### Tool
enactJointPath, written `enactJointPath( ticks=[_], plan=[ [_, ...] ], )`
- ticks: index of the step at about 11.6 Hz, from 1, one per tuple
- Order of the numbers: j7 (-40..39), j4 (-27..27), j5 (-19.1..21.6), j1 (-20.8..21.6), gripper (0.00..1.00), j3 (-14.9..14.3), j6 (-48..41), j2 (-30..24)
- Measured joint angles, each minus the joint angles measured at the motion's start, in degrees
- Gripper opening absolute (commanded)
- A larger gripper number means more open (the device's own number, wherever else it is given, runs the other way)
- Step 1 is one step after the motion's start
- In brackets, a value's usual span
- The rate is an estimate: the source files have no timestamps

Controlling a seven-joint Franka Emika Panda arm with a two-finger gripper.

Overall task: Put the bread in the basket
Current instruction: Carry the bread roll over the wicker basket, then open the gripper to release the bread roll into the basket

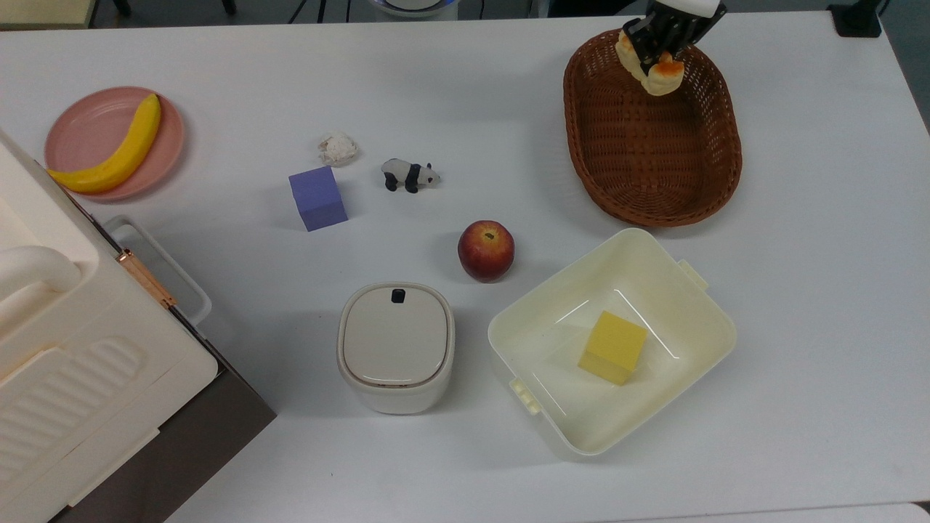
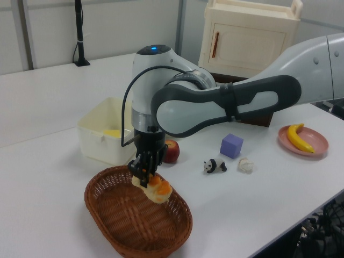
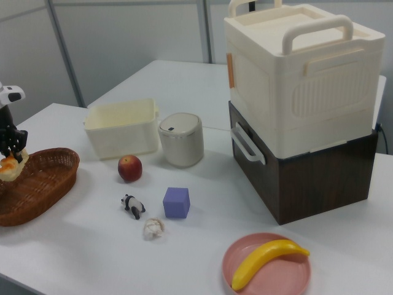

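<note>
The bread, a small loaf with an orange-brown top and cream sides, hangs tilted in the air above the inside of the basket. My gripper is opening at the bread's upper end. The brown wicker basket sits on the white table, at the top view's upper right. The bread is over the basket's end nearest the top view's upper edge, above the weave and not resting on it.
A cream tub holding a yellow cube stands just below the basket in the top view. An apple, toy panda, purple cube, white wad, lidded canister, banana on a pink plate and a stacked box lie further to the top view's left.
</note>
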Motion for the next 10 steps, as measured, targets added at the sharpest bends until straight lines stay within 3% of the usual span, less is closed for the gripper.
enactJointPath(
  ticks=[7,10],
  plan=[
    [0.6,0.9,0.0,0.0,1.0,-0.2,0.0,0.3],
    [1.0,4.6,0.0,-5.3,1.0,-1.0,-5.0,-0.2]
  ],
)
